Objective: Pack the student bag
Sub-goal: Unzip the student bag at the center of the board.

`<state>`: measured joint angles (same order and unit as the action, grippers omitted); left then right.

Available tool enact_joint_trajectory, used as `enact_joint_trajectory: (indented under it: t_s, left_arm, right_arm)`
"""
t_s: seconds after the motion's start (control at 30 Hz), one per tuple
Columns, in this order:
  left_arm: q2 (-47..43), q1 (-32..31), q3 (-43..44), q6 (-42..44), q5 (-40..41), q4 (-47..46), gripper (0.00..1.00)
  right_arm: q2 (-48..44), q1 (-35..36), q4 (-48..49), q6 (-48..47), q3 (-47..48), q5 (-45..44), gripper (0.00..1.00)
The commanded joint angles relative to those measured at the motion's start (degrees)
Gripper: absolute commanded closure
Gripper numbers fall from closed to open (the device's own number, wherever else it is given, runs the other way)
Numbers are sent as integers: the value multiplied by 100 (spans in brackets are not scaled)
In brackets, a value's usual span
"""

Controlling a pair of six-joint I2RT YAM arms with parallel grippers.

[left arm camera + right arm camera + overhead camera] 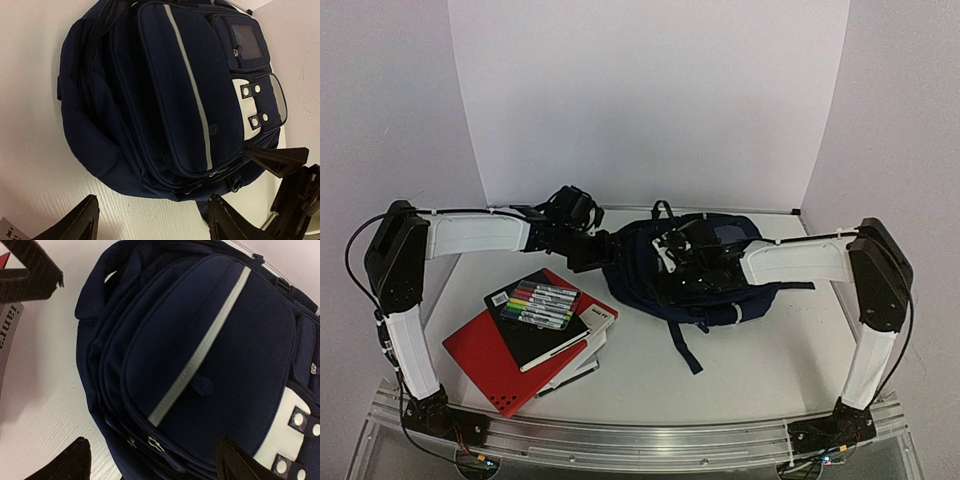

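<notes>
The student bag [650, 268], dark navy with thin white stripes, lies flat on the table at the back centre, front side up and zipped shut. My left gripper [598, 248] is open and empty at the bag's left edge; in the left wrist view [152, 222] its jaws hover over bare table beside the bag [165, 100]. My right gripper [678, 262] is open and empty over the bag's top; in the right wrist view [152, 462] its jaws straddle the bag [210, 350] just above two zipper pulls [155, 444].
A stack at the front left holds a red notebook [490, 360], a black notebook [535, 340] and a pack of coloured markers [542, 305]. Black straps [685, 350] trail from the bag toward the front. White walls close the back and sides.
</notes>
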<state>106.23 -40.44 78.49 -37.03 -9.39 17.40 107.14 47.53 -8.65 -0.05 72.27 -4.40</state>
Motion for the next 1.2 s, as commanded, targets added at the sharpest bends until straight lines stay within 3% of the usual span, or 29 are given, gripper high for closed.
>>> enact_joint_trajectory:
  t_s: [0.0, 0.23, 0.5, 0.73, 1.17]
  left_arm:
    - [-396, 60, -218, -320, -47, -358, 25]
    - [-529, 58, -405, -346, -63, -462, 25]
    - [-473, 29, -396, -314, -152, -478, 25]
    - [-465, 18, -413, -342, -156, -465, 25]
    - [-495, 9, -473, -374, -116, -474, 26]
  right_arm:
    - [519, 125, 391, -390, 418, -438, 18]
    - [959, 170, 800, -308, 514, -1396, 22]
    - [1105, 171, 1116, -39, 464, -1510, 41]
    - [598, 172, 1099, 447, 482, -880, 28]
    - [1334, 170, 865, 462, 1187, -1497, 33]
